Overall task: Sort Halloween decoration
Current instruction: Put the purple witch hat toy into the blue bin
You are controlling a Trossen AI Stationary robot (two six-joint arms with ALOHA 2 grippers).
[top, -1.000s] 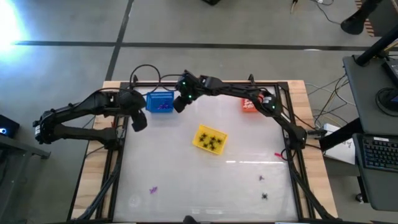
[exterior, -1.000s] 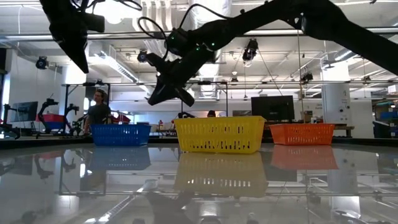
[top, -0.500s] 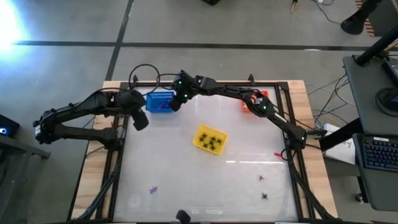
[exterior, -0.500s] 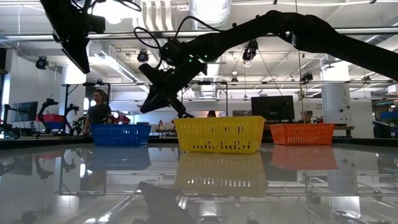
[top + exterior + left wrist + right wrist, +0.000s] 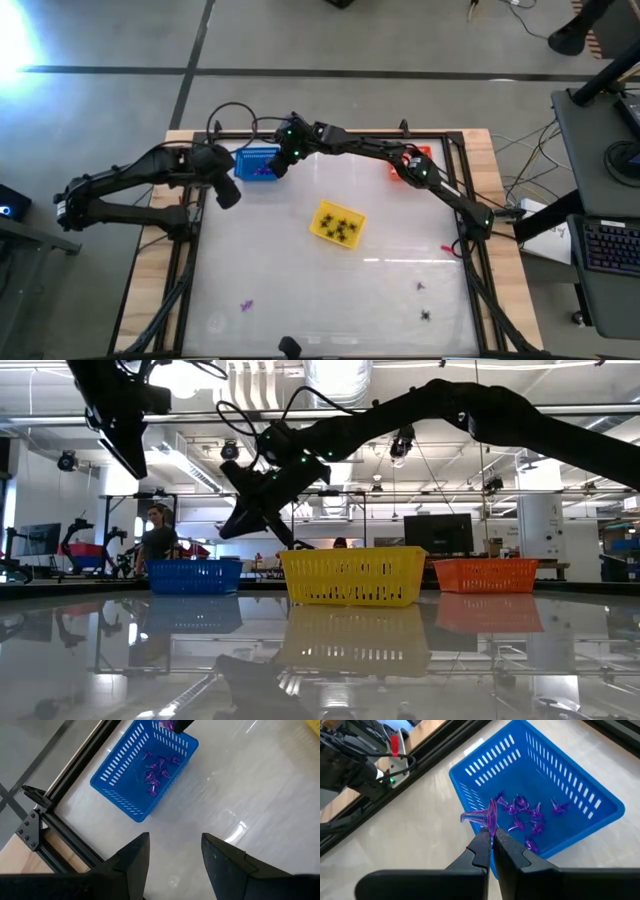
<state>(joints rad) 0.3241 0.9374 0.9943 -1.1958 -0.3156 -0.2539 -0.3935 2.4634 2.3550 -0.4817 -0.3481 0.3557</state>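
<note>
The blue basket [image 5: 258,163] stands at the far left of the table and holds several purple decoration pieces [image 5: 522,815]. My right gripper [image 5: 491,836] hangs over the basket's right side, shut on one purple piece [image 5: 487,817]. My left gripper [image 5: 172,847] is open with nothing in it, raised just left of and nearer than the basket [image 5: 145,775]. In the high view my left gripper [image 5: 225,195] sits beside the basket and my right gripper [image 5: 280,165] over it. The yellow basket [image 5: 337,223] at mid-table holds black spiders. My right gripper pinches the purple piece by its lower edge [image 5: 490,827], at the free ends of its two fingers. The fingers slant down, coming from the table's right. The piece sticks up past the fingertips, lifted clear above the blue basket.
An orange basket [image 5: 403,165] stands at the far right, partly under my right arm. Loose pieces lie near the front edge: a purple one [image 5: 245,305] at the left, and a purple one [image 5: 420,287] and a black spider [image 5: 427,316] at the right. A person [image 5: 158,540] stands beyond the table.
My right gripper has moved toward the table's left and a little down, from beside the blue basket to over it, still shut on the purple piece.
</note>
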